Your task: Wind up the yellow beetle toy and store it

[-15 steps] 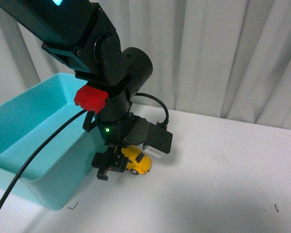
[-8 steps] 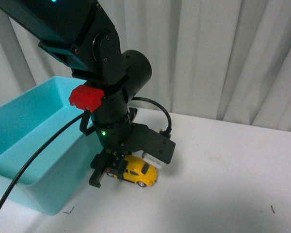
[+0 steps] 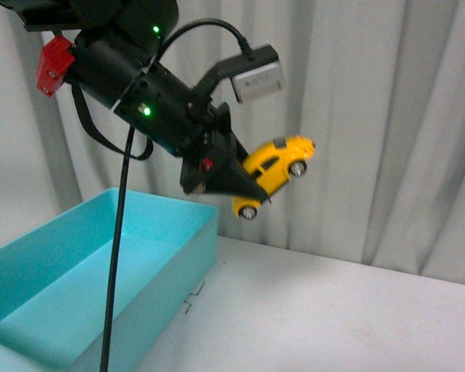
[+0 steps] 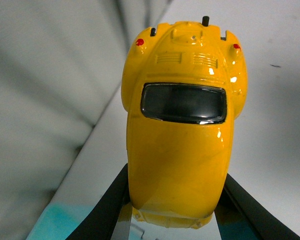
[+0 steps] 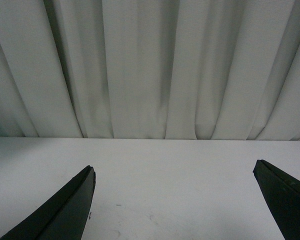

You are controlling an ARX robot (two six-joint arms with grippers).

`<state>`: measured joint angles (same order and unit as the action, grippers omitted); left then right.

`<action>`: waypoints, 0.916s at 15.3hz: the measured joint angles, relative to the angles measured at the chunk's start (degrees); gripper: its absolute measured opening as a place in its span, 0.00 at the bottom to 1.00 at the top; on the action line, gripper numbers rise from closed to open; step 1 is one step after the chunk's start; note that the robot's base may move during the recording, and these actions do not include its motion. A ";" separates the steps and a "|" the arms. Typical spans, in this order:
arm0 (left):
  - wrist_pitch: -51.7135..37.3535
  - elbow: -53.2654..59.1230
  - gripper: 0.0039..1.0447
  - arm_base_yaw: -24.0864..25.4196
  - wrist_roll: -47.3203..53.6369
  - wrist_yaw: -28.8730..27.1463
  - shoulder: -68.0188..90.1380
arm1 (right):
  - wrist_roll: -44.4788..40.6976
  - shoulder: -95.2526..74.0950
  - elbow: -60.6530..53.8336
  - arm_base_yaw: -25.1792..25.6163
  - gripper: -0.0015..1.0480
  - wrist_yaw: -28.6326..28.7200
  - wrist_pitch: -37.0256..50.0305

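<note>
In the front view, the left claw (image 3: 248, 190) is reaching in from the upper left of the frame and is clamping the yellow beetle toy (image 3: 277, 167) between its two dark fingers. The toy is hanging in the air near the middle of the picture, in front of the pale curtain (image 3: 387, 116), clear of the white bench (image 3: 333, 310) below. It is tilting, with one end rising toward the upper right and its wheels facing the lower right; two silver-hubbed wheels are showing.

The left wrist view is looking along the toy's roof. The fingers (image 4: 107, 210) are pressing on both flanks at the bottom of the frame. The dark window, the vent slots and two small red lights are lying toward the top, on the end pointing away from the claw.

A teal bin (image 3: 205, 256) is sitting on the bench in the lower left of the front view, and nothing is showing inside it. In the picture the toy is hovering above and a little right of its far right corner. A black cable (image 3: 116, 271) is dangling from the arm across the bin, and a grey box (image 3: 257, 76) is sitting on the wrist above the toy.

In the right wrist view, the right claw (image 5: 174, 165) is standing spread wide, gripping nothing, with bare bench and curtain showing between its finger tips.
</note>
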<state>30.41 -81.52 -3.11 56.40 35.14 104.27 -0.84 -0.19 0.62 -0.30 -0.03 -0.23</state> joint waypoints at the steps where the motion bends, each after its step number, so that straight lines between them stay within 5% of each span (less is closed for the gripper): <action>1: -1.77 -0.04 0.38 3.13 -3.21 0.50 -0.20 | 0.02 0.00 0.00 0.00 0.94 0.00 0.00; 7: -10.73 4.92 0.38 19.15 -22.27 -15.28 3.39 | 0.02 0.00 0.00 0.00 0.94 0.00 0.00; 14: -20.55 10.51 0.38 19.71 -25.05 -29.16 11.45 | 0.02 0.00 0.00 0.00 0.94 0.00 -0.02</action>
<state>9.87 -71.00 16.60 31.35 5.98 115.72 -0.82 -0.19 0.62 -0.30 -0.03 -0.25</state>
